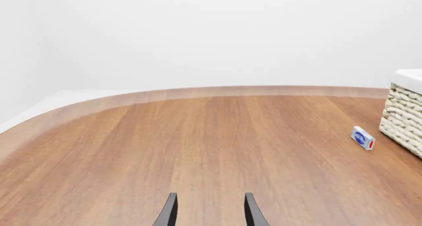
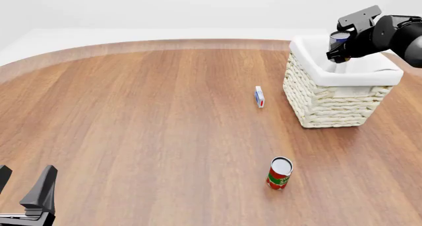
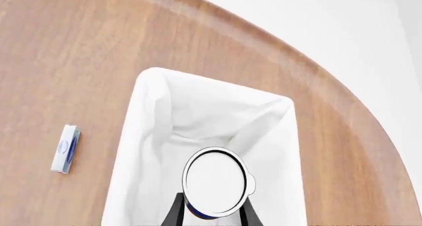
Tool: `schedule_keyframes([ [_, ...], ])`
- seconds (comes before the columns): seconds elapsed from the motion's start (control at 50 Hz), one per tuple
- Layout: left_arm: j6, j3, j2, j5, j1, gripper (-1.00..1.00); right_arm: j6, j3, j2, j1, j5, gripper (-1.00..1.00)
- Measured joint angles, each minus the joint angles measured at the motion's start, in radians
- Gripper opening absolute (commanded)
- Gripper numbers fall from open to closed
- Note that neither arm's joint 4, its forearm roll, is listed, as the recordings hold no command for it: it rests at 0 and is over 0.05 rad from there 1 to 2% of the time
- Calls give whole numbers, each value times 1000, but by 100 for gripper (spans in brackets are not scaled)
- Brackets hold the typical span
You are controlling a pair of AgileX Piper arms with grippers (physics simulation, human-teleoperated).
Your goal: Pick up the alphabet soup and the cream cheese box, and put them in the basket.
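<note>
My right gripper [image 2: 341, 44] is shut on the alphabet soup [image 2: 339, 37] and holds it in the air over the basket [image 2: 329, 105]. From the right wrist, the can's silver top [image 3: 216, 182] sits between my fingers above the white cloth lining [image 3: 142, 137]. The cream cheese box [image 2: 259, 96] lies on the table just left of the basket, and it also appears in the right wrist view [image 3: 65, 149] and the left wrist view [image 1: 362, 138]. My left gripper [image 2: 25, 184] stands open and empty at the near left corner, far from the box. Its gripper [image 1: 207, 211] points across bare wood.
A red-and-green labelled can [image 2: 279, 173] stands upright on the table in front of the basket, toward the near edge. The basket's woven wall [image 1: 403, 114] shows from the left wrist. The table's curved far edge meets a white wall.
</note>
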Motion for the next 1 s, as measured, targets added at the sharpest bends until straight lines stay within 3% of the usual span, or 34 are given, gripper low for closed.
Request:
schedule_keyframes([
  [1.0,0,0,0,0,0,100,-19,-69,74,-17,112,-100],
])
